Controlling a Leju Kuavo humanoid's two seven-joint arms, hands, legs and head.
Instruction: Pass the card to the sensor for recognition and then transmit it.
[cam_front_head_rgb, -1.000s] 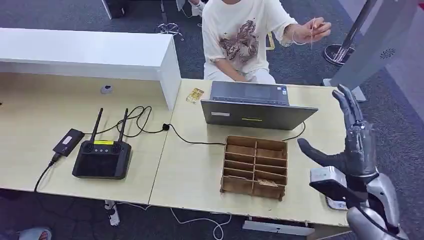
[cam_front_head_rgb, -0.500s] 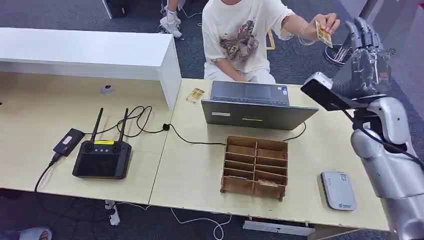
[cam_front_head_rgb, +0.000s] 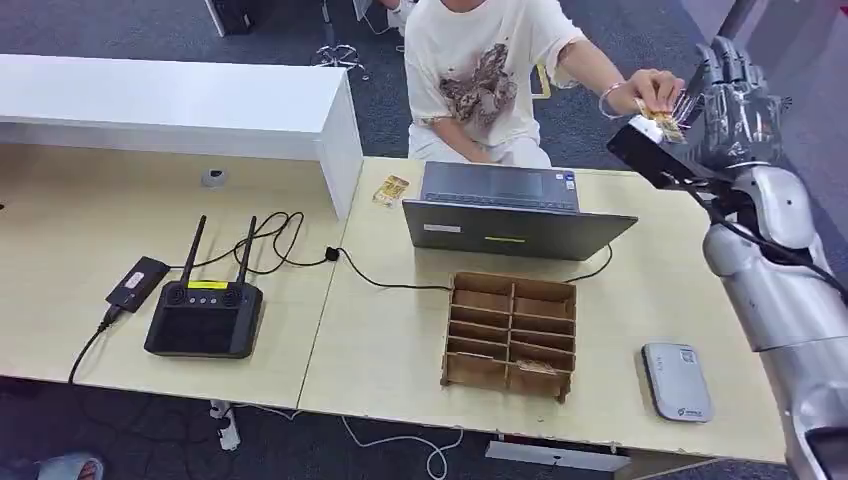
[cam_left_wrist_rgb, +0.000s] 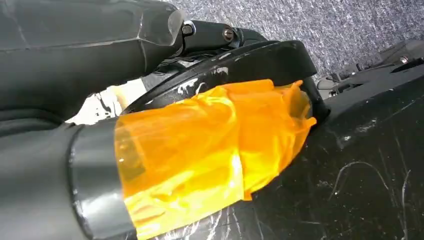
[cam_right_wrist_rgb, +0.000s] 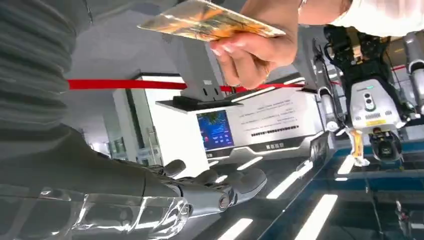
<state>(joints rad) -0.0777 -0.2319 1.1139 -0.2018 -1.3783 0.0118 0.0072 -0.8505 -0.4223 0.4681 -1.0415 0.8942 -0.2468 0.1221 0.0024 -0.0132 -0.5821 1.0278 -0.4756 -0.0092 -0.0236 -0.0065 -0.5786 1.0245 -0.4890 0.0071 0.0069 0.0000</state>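
A person seated behind the table holds out a yellow patterned card in one hand. My right hand is raised at the far right, level with that hand, fingers spread and pointing up. The card is short of my fingers, and the person is still pinching it. In the right wrist view the card stays in the person's fingers, while my fingers stretch out apart from it, holding nothing. The grey card sensor lies flat near the table's front right corner.
An open laptop stands mid-table with a wooden compartment box in front of it. Another yellow card lies beside the laptop. A black controller with antennas and cables lie to the left. A white counter stands behind.
My right arm has moved forward from over the table's right edge toward the person's hand. The person has lowered the card toward my raised fingers.
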